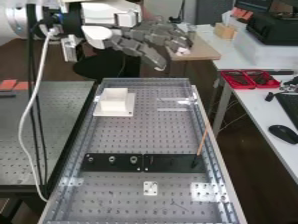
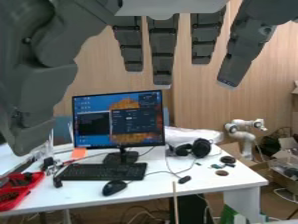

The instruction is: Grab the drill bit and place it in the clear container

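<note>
High view: tan rod (image 1: pixel 203 137) slants, dark end down

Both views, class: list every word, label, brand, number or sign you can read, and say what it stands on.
None can be read with certainty.
Monitor: any text is too small to read.
Keyboard: key marks too small to read.
Black plates: no writing can be made out.
White block: none can be made out.
</note>
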